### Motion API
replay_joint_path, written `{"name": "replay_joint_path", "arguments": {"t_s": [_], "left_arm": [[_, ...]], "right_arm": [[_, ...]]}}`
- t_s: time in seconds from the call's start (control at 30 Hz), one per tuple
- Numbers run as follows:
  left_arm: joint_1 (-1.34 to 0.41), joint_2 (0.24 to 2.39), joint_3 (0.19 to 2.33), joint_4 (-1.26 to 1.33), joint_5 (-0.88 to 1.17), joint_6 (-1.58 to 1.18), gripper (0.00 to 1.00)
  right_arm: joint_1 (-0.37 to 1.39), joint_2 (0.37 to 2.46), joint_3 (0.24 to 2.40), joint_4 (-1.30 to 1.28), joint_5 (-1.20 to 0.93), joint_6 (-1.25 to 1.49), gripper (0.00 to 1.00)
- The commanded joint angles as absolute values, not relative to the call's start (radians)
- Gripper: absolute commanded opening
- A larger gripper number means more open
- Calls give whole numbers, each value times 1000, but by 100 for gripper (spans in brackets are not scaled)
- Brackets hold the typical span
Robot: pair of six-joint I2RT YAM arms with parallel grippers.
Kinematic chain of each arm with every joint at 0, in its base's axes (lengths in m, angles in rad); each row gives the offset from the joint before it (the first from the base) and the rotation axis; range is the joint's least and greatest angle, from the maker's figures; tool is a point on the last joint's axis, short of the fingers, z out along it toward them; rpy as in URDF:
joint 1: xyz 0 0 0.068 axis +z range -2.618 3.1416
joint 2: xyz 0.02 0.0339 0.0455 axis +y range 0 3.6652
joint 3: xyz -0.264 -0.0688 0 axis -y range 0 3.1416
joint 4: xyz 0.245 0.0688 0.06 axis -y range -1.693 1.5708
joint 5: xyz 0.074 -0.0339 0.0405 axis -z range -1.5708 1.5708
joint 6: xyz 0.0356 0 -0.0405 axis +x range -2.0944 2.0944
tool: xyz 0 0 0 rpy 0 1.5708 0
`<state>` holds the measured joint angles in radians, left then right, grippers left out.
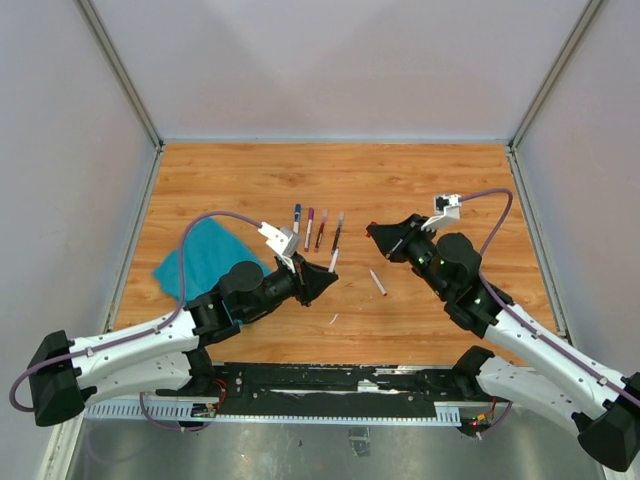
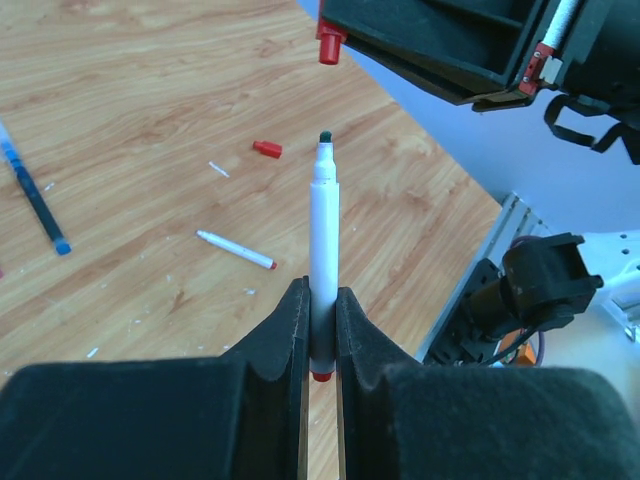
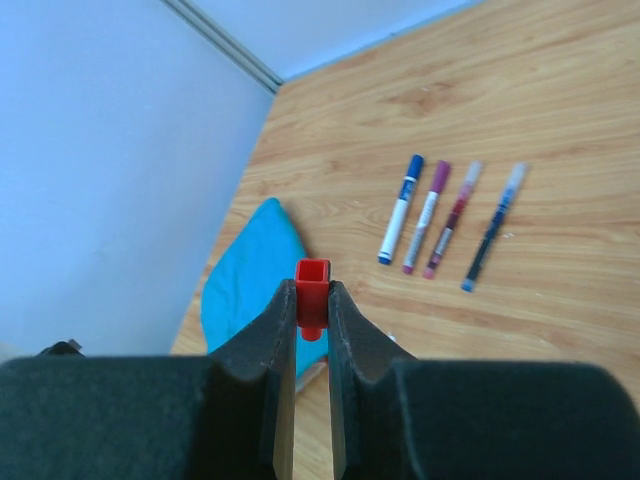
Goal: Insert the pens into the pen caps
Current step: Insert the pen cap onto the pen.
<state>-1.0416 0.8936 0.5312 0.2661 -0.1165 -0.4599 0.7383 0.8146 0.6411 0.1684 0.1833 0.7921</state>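
Clamping pen (image 2: 323, 220), L claw (image 2: 321, 298); red cap (image 3: 312, 275), R claw (image 3: 312, 300), seen from top cam

— Is the gap between my left gripper (image 1: 332, 271) and right gripper (image 1: 371, 232) free?
— Yes, I see open air. 1 loose pen (image 1: 378, 283) lies beside it; 4 capped pens (image 1: 317, 228) sit just beyond.

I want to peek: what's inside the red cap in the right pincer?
The red cap shows a hollow open mouth, no pen in it. The right pincer is shut on it, covering its sides.
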Motion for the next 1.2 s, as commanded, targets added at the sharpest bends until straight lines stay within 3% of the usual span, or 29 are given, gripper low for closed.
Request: {"name": "replay_joint_path", "arguments": {"t_s": [0.0, 0.23, 1.17], "left_arm": [[-1052, 852, 514, 384, -86, -406, 1], [-1051, 854, 526, 381, -67, -385, 0], [-1051, 858, 527, 405, -53, -371, 1]], "right_arm": [[728, 817, 627, 336, 125, 845, 1], [729, 856, 609, 479, 42, 910, 1], [729, 917, 621, 642, -125, 875, 1]]}}
